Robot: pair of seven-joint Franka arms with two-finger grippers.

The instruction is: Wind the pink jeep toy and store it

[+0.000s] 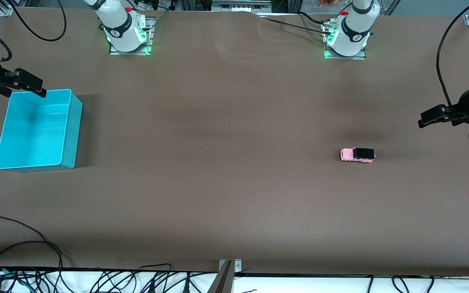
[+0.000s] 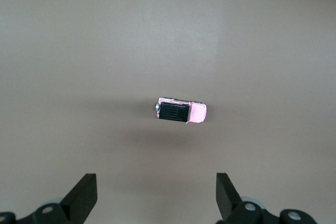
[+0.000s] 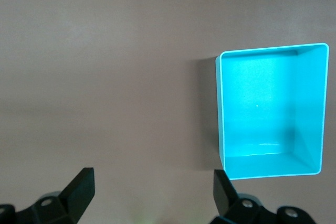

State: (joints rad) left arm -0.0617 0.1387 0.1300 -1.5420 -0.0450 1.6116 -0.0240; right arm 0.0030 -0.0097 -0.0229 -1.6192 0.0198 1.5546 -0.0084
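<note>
The pink jeep toy [image 1: 357, 155] stands on its wheels on the brown table, toward the left arm's end; its roof is black. My left gripper [image 1: 423, 119] hangs open high over the table at that end, apart from the jeep. The left wrist view shows the jeep [image 2: 181, 111] lying ahead of the empty open gripper [image 2: 156, 182]. A turquoise bin [image 1: 35, 134] sits empty toward the right arm's end. My right gripper [image 1: 42, 91] hovers open over the bin's corner on the arm bases' side. In the right wrist view the bin [image 3: 262, 108] lies beside the open gripper [image 3: 152, 178].
Both arm bases [image 1: 128, 36] [image 1: 346, 40] stand along the table edge farthest from the front camera. Black cables [image 1: 23, 248] trail over the edge nearest the camera. A wide stretch of brown table [image 1: 218, 142] lies between bin and jeep.
</note>
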